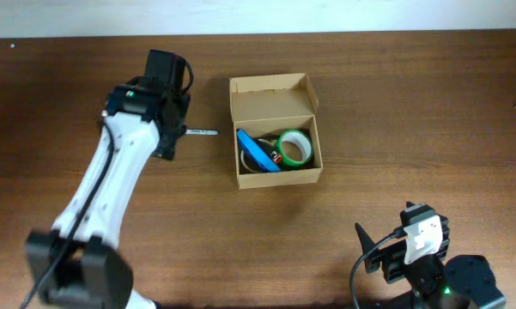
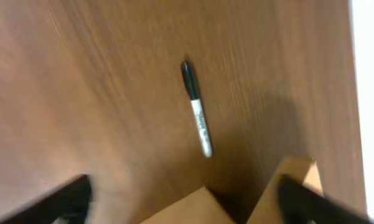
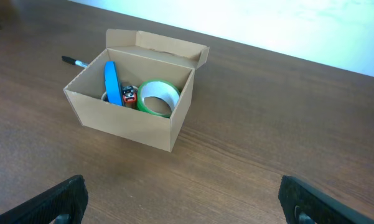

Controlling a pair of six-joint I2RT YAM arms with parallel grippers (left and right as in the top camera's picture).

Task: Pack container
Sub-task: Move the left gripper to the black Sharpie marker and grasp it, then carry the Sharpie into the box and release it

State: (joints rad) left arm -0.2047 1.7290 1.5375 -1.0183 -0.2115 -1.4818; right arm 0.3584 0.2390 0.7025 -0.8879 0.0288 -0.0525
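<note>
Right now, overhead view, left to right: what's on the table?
left arm → marker → container, holding a blue case and then a green tape roll → right arm

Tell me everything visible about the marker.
The marker is a slim pen with a black cap and a pale barrel bearing dark print. It lies flat on the wooden table, left of the box and apart from it. Nothing touches it; the open left pincer hangs close by.
</note>
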